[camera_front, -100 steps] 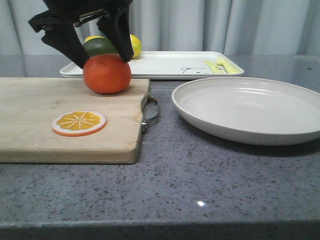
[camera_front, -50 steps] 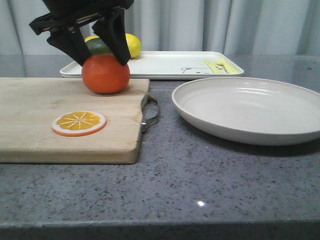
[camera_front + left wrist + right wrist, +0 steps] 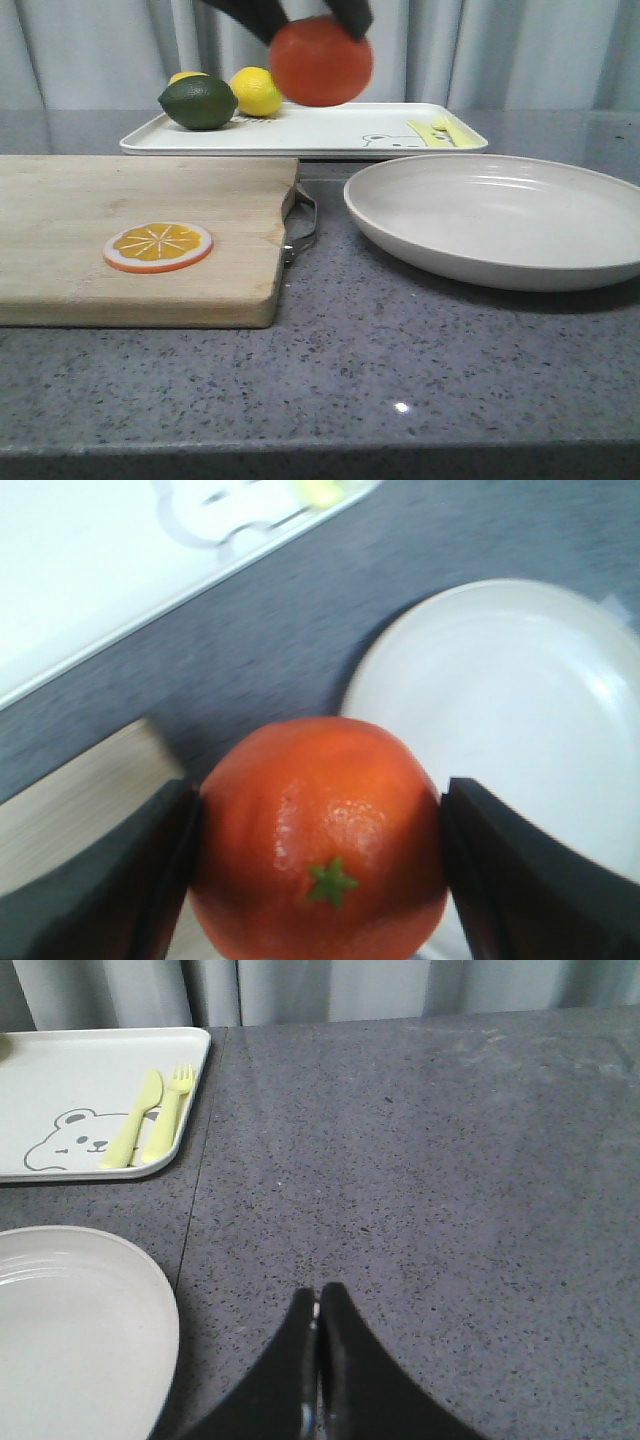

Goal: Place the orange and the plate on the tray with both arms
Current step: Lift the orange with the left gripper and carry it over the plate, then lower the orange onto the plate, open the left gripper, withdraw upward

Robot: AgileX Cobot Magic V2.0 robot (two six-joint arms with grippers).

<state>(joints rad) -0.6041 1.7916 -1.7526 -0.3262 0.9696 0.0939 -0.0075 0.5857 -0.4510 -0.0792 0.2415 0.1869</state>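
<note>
A wooden cutting board (image 3: 140,235) lies at the left front of the counter (image 3: 400,370), with an orange slice (image 3: 158,246) resting on its near half. To its right, just beside the board's handle (image 3: 303,228), sits the plate (image 3: 500,215). Behind both, toward the curtain, lies the tray (image 3: 320,135). On the tray's left end rest a lime (image 3: 198,102) and, behind and right of it, a lemon (image 3: 256,91); a fork (image 3: 165,1115) and knife (image 3: 132,1120) lie side by side at its right end. The orange (image 3: 321,60) hangs in front of the tray, right of the lemon, between the fingers of the left gripper (image 3: 320,865). The right gripper (image 3: 318,1360) sits over bare counter, right of the plate.
</note>
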